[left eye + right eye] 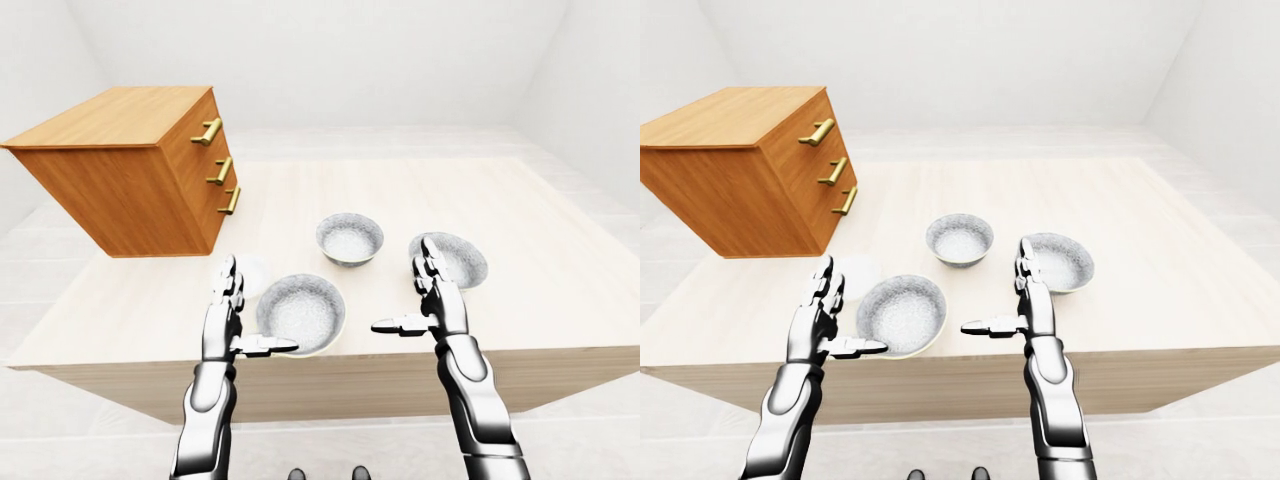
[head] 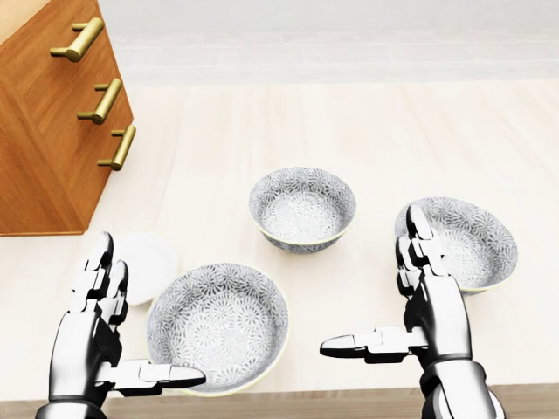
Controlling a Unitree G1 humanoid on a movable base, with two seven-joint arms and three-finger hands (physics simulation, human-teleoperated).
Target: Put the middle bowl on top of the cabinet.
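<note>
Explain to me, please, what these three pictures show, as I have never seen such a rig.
They are simulator renders from three cameras on a humanoid robot's head, looking over its arms: a head view and a nearly identical left-eye and right-eye pair. The left hand and right hand are its own; both are open and hold nothing. On the pale table stand a wooden cabinet with brass handles, a white disc, and three patterned bowls: the middle bowl, the left bowl and the right bowl.
</note>
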